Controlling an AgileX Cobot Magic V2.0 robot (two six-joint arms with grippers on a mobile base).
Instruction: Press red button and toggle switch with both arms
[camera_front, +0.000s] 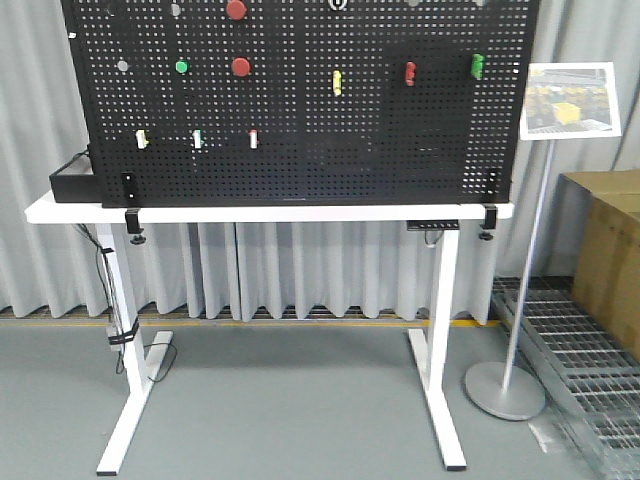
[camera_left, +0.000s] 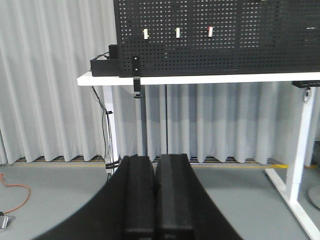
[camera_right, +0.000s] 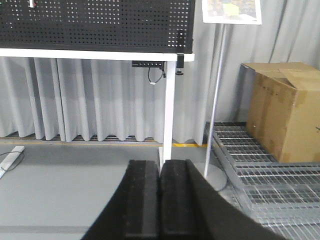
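Note:
The black pegboard stands on a white table. The red button, round and dull red, sits near the board's top edge, above a slightly smaller, brighter red button. The toggle switch, a black knob in a white ring, is cut by the top edge of the front view. Neither arm shows in that view. My left gripper is shut and empty, low, facing the table's left end from a distance. My right gripper is shut and empty, low, facing the table's right leg.
Other controls on the board: a green button, yellow, red and green toggles, three small pale switches. A sign stand, a cardboard box and floor grating stand at the right. A black box sits on the table's left end.

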